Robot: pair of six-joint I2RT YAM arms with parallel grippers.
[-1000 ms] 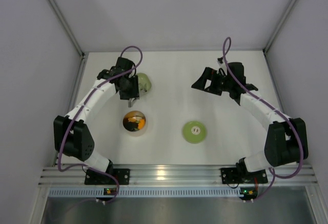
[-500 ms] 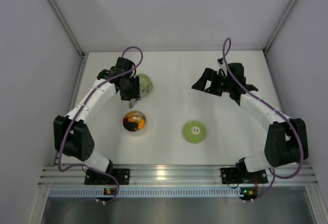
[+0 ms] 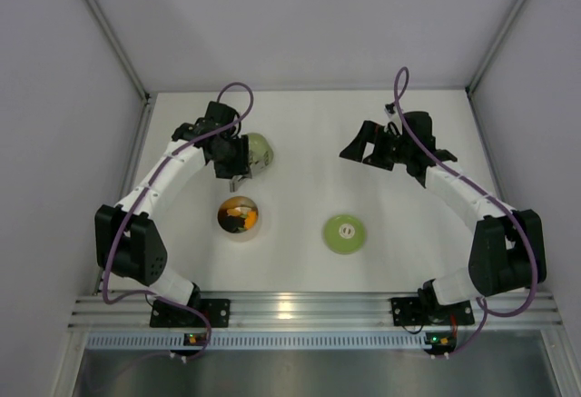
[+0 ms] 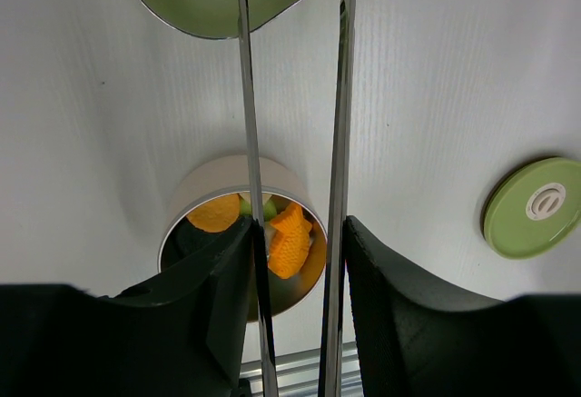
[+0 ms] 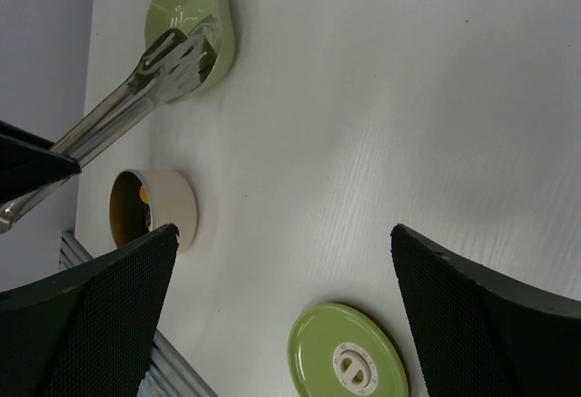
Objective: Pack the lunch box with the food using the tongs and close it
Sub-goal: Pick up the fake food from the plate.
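Left gripper (image 4: 298, 233) pinches the tongs (image 4: 340, 97), tips at the pale green dish (image 3: 260, 145); lunch box (image 3: 240, 216) holds the food (image 4: 289, 238); lid (image 3: 344, 233) lies apart on the bench (image 3: 304, 133); right gripper (image 5: 283, 229) spread wide.

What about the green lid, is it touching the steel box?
Apart. The top view shows the lid lying to the right of the box, with a wide strip of bare table between them.
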